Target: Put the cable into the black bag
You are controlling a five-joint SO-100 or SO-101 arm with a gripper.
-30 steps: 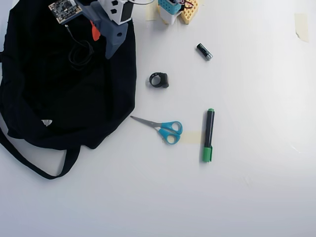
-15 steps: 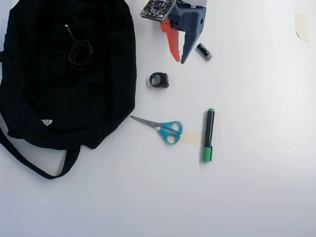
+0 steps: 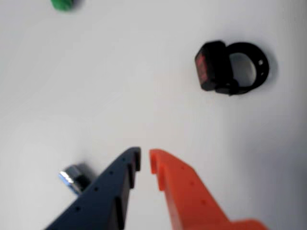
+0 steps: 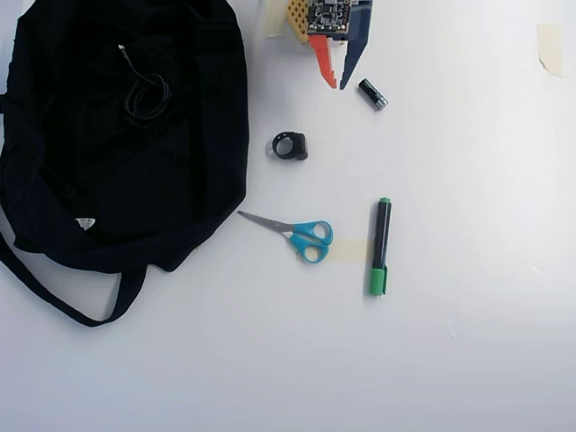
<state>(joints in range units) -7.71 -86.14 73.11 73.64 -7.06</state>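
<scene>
In the overhead view the cable (image 4: 146,96) lies coiled on top of the black bag (image 4: 108,193), its plug end pointing toward the bag's top edge. The bag fills the left of the table, its strap looping out at the bottom left. My gripper (image 4: 337,86) hangs at the top centre, well right of the bag, and holds nothing. In the wrist view the gripper (image 3: 145,158) shows its blue and orange fingertips a narrow gap apart over bare white table. Neither cable nor bag shows there.
A small black ring (image 4: 290,146) (image 3: 232,67) lies between bag and gripper. A battery (image 4: 373,94) (image 3: 72,177) sits just beside the blue finger. Blue-handled scissors (image 4: 301,236) and a green-capped marker (image 4: 380,245) lie lower down. Tape marks the top right corner.
The arm has swung right from above the bag and pulled back to the table's top edge. The cable stays on the bag where it lay a second ago.
</scene>
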